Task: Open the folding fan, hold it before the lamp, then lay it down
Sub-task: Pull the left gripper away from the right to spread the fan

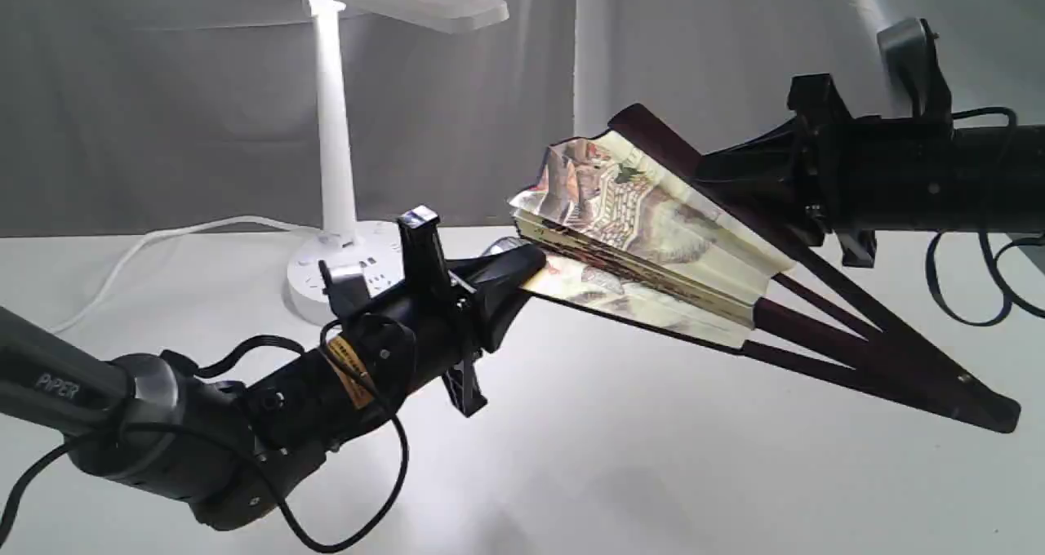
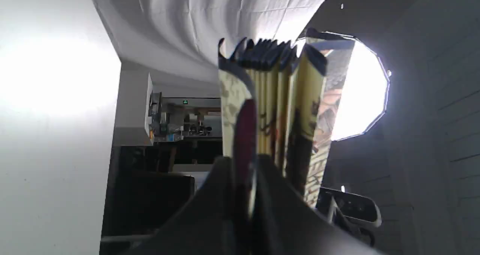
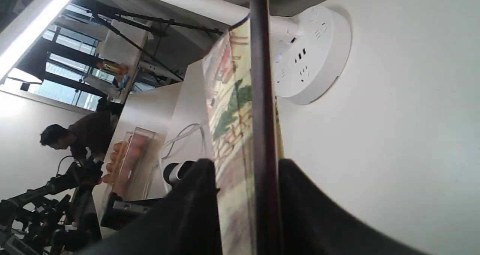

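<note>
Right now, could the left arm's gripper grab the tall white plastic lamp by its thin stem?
Probably not yet. The left gripper is shut on the pleated cream paper fan, which the right gripper is partly open around. The white plastic lamp stands near it, with nothing between.

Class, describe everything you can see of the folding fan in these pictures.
The folding fan is partly open. It has cream pleated paper painted with a village scene, black edging, and dark maroon wooden ribs and guards. The left pincer grips the lower guard near its tip, and the right pincer is partly open around the upper guard. The fan is held tilted over the table, pivot end lowest, to the right of the lamp. Most pleats are bunched together.
</note>
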You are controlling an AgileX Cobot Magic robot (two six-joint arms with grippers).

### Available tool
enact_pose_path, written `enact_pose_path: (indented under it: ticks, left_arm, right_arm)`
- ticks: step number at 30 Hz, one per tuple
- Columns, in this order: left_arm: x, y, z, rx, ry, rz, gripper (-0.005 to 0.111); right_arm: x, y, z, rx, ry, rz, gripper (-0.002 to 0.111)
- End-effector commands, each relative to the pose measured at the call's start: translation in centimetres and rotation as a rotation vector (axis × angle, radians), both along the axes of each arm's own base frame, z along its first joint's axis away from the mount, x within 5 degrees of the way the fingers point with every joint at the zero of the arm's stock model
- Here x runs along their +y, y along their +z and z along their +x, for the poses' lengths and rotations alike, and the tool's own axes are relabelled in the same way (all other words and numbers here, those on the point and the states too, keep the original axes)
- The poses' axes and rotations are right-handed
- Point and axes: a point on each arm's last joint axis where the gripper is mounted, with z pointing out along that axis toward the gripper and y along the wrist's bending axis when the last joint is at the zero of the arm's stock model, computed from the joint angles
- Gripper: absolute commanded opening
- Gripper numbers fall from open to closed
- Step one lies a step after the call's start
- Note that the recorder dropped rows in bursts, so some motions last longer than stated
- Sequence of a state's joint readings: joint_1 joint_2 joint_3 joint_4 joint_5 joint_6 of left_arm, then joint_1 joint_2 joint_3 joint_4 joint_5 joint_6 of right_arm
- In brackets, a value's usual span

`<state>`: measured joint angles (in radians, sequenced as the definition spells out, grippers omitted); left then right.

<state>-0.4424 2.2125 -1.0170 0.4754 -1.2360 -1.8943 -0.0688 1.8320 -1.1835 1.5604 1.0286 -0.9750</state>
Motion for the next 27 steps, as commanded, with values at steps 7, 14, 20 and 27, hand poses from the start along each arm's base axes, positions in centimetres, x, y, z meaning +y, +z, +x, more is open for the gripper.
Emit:
enact_pose_path:
  ticks: [7, 14, 20, 27]
  left_arm:
    - [-0.8, -0.1, -0.9, 0.033, -0.112, 0.019, 0.0]
    - [-0.8, 0.0, -0.9, 0.026, -0.118, 0.022, 0.0]
    - [-1.5, 1.4, 0.1, -0.028, -0.14, 0.002, 0.0]
    - [-1.9, 1.6, 0.0, -0.036, -0.193, 0.01, 0.0]
  right_arm:
    - [-0.1, 0.5, 0.0, -0.021, -0.018, 0.005, 0.031]
    - [-0.2, 0.3, 0.1, -0.019, -0.024, -0.02, 0.03]
    - [-0.2, 0.1, 0.0, -0.018, -0.012, -0.046, 0.025]
    - [-0.2, 0.0, -0.1, -0.017, -0.006, -0.056, 0.018]
